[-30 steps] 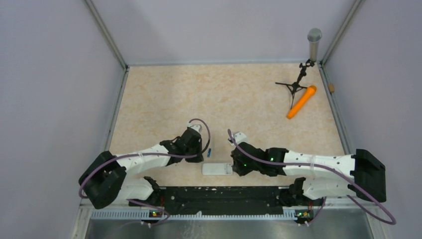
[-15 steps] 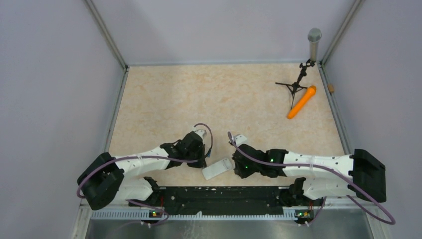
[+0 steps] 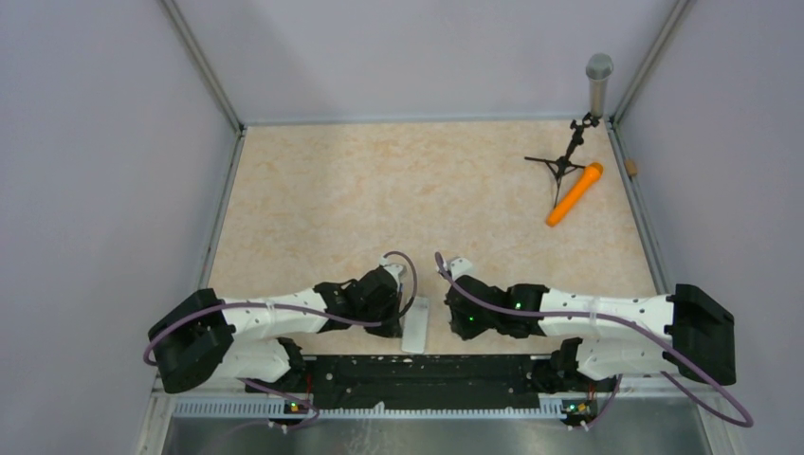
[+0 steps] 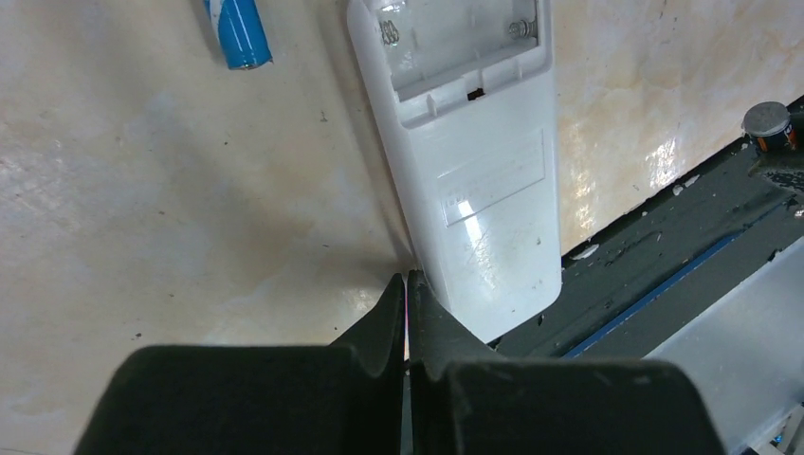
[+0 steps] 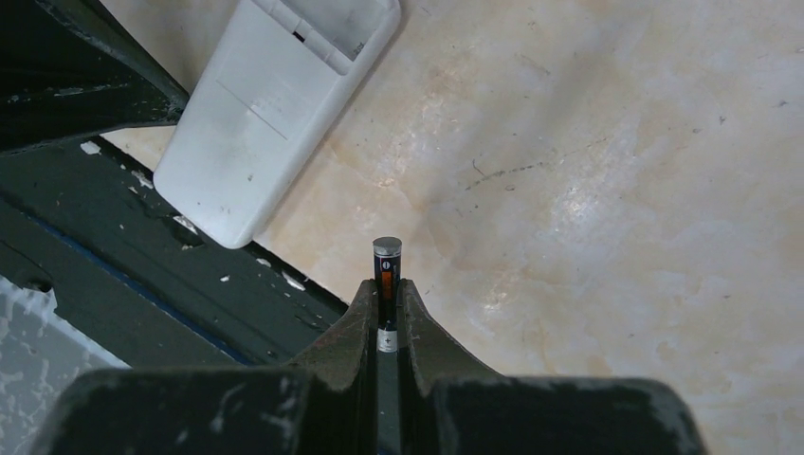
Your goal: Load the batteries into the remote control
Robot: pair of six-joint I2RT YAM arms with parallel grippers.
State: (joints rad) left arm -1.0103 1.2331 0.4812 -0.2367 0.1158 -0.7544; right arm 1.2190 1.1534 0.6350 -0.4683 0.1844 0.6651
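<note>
At the near edge of the bench [image 3: 379, 190], the remote control [image 3: 415, 325] lies back upward, its plain end overhanging the black rail [image 5: 142, 284]. The left end effector [image 4: 408, 284] is closed on nothing, its tips set against the remote's left edge. To the right, apart from the remote, the dark battery [image 5: 387, 267] is gripped by the right end effector [image 5: 387, 289], one end protruding. Farther off, the battery bay is seen uncovered and empty, springs showing. The blue battery [image 4: 237, 28] lies just left of it. First insertion is judged to be in hand. The dark battery must be carried over the bay, aligned crosswise and pressed against a spring.
</note>
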